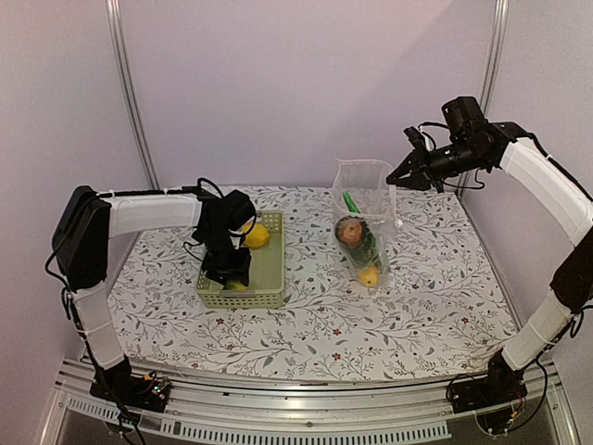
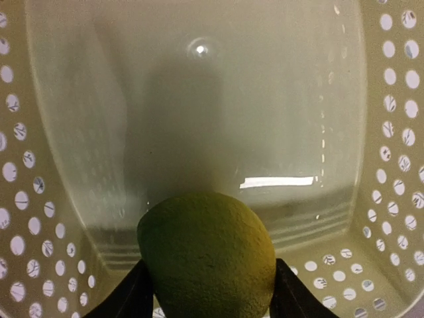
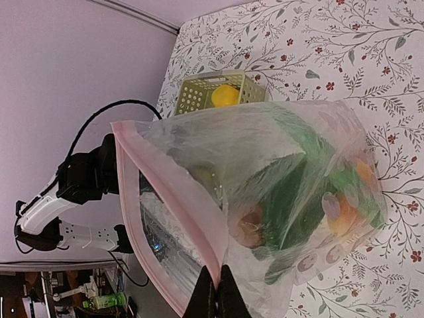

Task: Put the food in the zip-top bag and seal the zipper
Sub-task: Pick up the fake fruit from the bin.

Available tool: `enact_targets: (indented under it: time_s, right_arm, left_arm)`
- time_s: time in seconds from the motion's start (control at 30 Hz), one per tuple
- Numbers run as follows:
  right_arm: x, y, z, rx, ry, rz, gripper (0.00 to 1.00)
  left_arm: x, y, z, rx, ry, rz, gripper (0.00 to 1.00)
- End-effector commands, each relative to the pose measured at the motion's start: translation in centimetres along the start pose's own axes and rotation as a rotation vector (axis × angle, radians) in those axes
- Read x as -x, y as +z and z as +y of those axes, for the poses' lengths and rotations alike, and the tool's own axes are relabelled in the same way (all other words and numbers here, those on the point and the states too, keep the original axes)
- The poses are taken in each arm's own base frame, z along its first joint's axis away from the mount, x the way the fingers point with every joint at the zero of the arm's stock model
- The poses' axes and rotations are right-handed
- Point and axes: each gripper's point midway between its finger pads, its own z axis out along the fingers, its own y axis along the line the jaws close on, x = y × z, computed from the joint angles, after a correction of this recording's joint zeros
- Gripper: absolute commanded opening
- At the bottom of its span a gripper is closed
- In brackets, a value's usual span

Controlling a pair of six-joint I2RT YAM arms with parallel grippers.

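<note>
My left gripper (image 1: 228,275) reaches down into the pale green basket (image 1: 271,271) and is shut on a green-and-yellow fruit (image 2: 207,255) near the basket floor. A lemon (image 1: 256,235) lies at the basket's far end and also shows in the right wrist view (image 3: 225,95). My right gripper (image 1: 397,182) is shut on the pink zipper strip (image 3: 189,215) and holds the zip-top bag (image 1: 363,222) upright with its mouth open. Inside the bag are a reddish-brown round piece (image 1: 351,230), a green cucumber (image 1: 349,201), leafy green (image 3: 291,192) and an orange-yellow piece (image 1: 369,275).
The floral tablecloth (image 1: 417,315) covers the table. Pale walls and two metal poles stand behind. The basket sits left of centre, the bag right of centre, with bare cloth between them and in front.
</note>
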Motion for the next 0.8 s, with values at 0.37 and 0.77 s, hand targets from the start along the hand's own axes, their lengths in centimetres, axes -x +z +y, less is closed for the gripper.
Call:
enact_targets:
  time_s: [0.37, 0.77]
  right_arm:
    - [0.8, -2.0, 1.3, -0.007, -0.008, -0.067, 0.00]
    - [1.3, -2.2, 1.5, -0.018, -0.004, -0.056, 0.00]
  left_arm:
    - [6.6, -9.3, -4.2, -0.137, 0.058, -0.223, 0.32]
    - [12.3, -26.9, -12.6, -0.522, 0.144, -0.696, 0.23]
